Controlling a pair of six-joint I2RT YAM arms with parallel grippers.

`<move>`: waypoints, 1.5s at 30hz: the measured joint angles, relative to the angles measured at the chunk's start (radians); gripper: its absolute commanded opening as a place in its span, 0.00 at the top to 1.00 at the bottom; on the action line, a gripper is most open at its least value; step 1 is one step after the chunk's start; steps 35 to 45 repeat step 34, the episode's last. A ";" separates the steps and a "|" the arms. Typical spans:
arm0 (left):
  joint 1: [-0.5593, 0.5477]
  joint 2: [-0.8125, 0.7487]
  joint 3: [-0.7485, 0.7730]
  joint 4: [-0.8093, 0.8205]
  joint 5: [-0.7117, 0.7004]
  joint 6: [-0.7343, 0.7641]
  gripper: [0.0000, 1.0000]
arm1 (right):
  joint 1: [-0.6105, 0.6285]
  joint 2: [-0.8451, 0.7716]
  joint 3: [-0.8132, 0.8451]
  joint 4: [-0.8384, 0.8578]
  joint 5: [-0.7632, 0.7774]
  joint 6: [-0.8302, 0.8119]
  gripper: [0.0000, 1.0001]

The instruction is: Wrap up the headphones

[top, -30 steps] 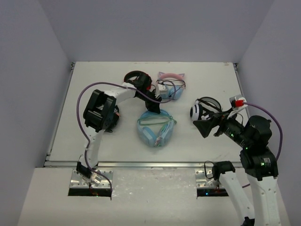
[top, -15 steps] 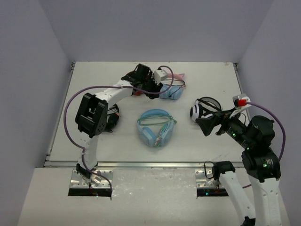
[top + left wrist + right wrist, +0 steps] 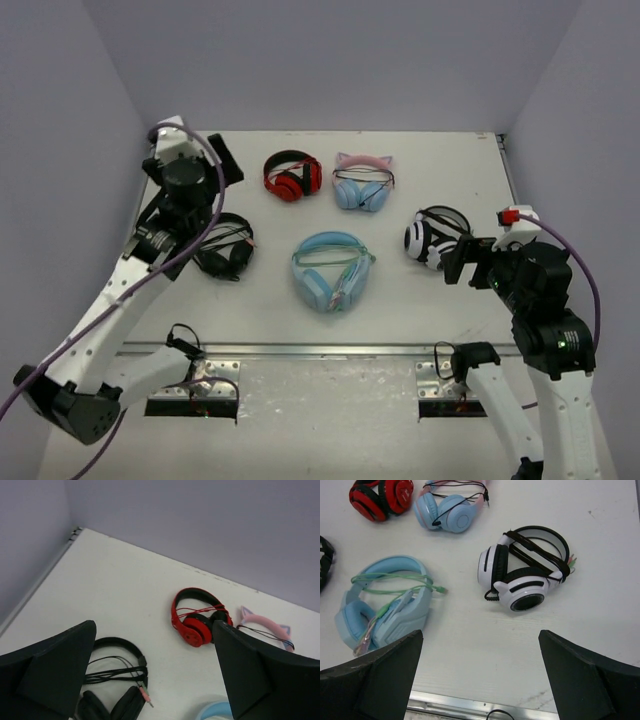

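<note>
the right hand (image 3: 480,635) hangs wide open and empty above the near right of the white surface (image 3: 450,170). just beyond, at the middle, the light-blue headphones (image 3: 330,272) lie flat, untouched, their mint-green cable (image 3: 395,585) draped across band and cups. a white-and-black pair (image 3: 432,238) and a black pair (image 3: 225,252) flank them. farther back lie a red pair (image 3: 292,176) and a cat-eared pair (image 3: 362,184). the left hand (image 3: 154,630), also wide and empty, hovers at the far left.
</note>
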 measured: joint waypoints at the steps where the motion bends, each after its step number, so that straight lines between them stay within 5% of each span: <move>1: 0.001 -0.065 -0.035 -0.013 -0.053 -0.011 0.00 | 0.000 -0.002 0.000 -0.010 0.004 -0.003 0.01; 8: 0.001 -0.305 -0.131 -0.161 -0.217 -0.026 0.00 | 0.000 -0.031 0.004 -0.058 0.026 -0.017 0.01; 24: 0.001 -0.521 -0.401 -0.275 -0.316 -0.045 0.00 | 0.000 -0.080 0.001 -0.070 0.058 -0.027 0.01; 45: 0.001 -0.557 -0.430 -0.268 -0.293 -0.055 0.00 | 0.000 -0.063 -0.052 -0.057 0.059 -0.019 0.01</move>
